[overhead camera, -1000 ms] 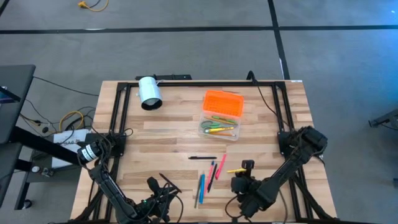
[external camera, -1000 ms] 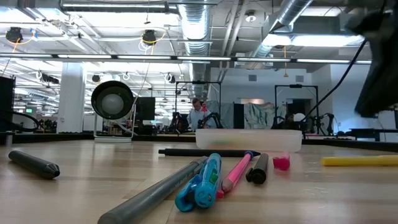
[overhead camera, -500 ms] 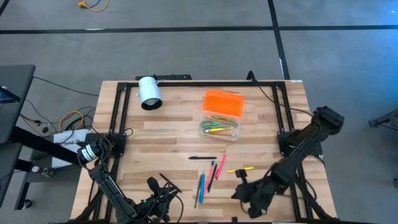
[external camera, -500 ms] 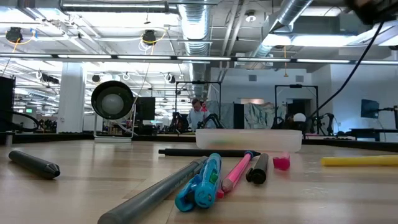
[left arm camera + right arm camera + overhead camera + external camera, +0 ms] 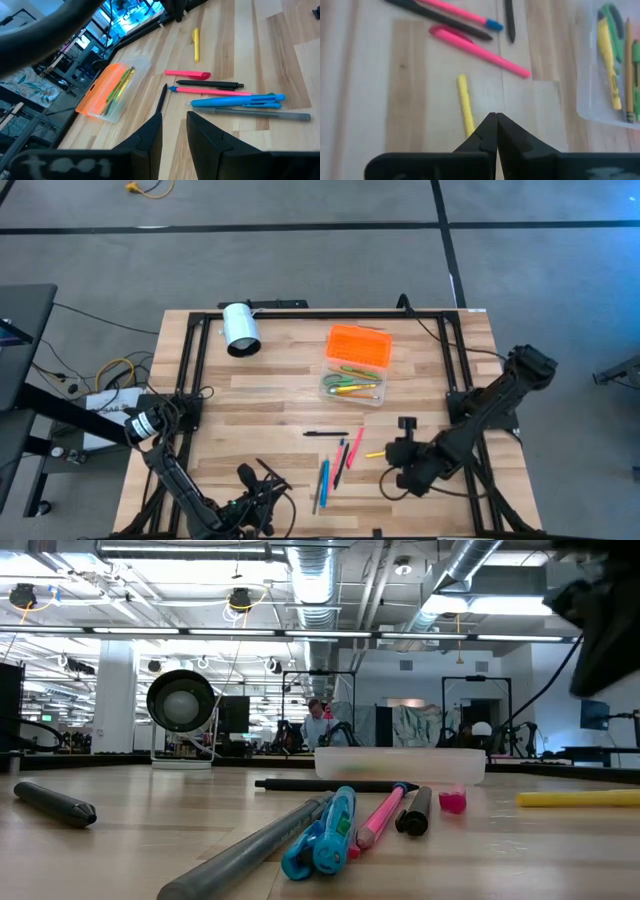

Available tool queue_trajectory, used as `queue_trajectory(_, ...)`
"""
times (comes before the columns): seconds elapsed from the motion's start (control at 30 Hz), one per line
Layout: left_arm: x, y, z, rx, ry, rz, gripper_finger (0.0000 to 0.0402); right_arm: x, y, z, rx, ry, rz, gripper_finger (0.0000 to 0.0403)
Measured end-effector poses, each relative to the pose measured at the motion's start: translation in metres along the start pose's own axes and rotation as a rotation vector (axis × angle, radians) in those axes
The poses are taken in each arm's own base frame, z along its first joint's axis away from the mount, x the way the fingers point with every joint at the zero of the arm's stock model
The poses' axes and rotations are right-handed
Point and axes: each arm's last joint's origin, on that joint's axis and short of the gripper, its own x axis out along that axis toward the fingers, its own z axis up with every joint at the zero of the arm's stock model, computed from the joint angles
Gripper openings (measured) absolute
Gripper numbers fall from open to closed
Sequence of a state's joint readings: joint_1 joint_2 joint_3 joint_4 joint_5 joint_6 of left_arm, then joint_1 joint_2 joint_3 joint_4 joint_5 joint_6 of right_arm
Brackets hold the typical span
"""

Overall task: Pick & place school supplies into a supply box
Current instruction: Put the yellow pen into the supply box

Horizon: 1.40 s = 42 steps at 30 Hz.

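Right hand (image 5: 495, 118), fingers pressed together and empty, hovers by the yellow pen (image 5: 465, 105), as its wrist view shows

We are in a large open robotics lab or industrial workshop: beyond the wooden counter (image 5: 120, 830), the low view shows exposed silver ducts (image 5: 330, 585), long strip lights and hanging yellow cables under a bare ceiling. Far back we see a person (image 5: 318, 725) seated among more dark-framed rigs and monitors. From above, the counter stands on a grey concrete floor (image 5: 300, 270) with loose cables (image 5: 110, 375) beside it.
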<state>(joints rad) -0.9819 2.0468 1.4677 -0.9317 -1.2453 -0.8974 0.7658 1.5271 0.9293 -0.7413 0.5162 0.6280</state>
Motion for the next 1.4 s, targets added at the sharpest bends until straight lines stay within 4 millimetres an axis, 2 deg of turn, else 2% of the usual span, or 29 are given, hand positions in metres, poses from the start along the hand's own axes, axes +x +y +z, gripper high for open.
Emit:
queue_trajectory(0.2, 0.001, 0.000, 0.000, -0.004, 0.002, -0.001, 0.0080, 0.031, 0.006, -0.004, 0.005, 0.148, 0.027, 0.0002)
queue_trajectory(0.3, 0.001, 0.000, 0.000, -0.004, 0.006, -0.004, 0.0080, 0.039, 0.005, -0.002, 0.035, 0.170, 0.027, 0.0019)
queue_trajectory(0.67, 0.001, 0.000, 0.000, -0.005, 0.008, -0.005, 0.0080, 0.034, 0.001, 0.003, 0.068, 0.150, 0.070, 0.0178)
queue_trajectory(0.8, 0.001, 0.000, 0.000, -0.006, 0.008, -0.005, 0.0080, 0.044, 0.002, -0.007, 0.063, 0.185, 0.085, 0.0207)
queue_trajectory(1.0, 0.001, 0.000, 0.000, -0.005, 0.008, -0.005, 0.0080, 0.055, 0.001, -0.016, 0.094, 0.153, 0.133, 0.0197)
queue_trajectory(1.2, 0.003, 0.000, 0.000, -0.008, 0.011, 0.000, 0.0080, 0.064, -0.006, -0.027, 0.173, 0.211, 0.168, 0.0154)
queue_trajectory(1.4, 0.003, 0.001, 0.001, -0.008, 0.011, 0.001, 0.0080, 0.068, -0.006, -0.030, 0.166, 0.186, 0.197, 0.0111)
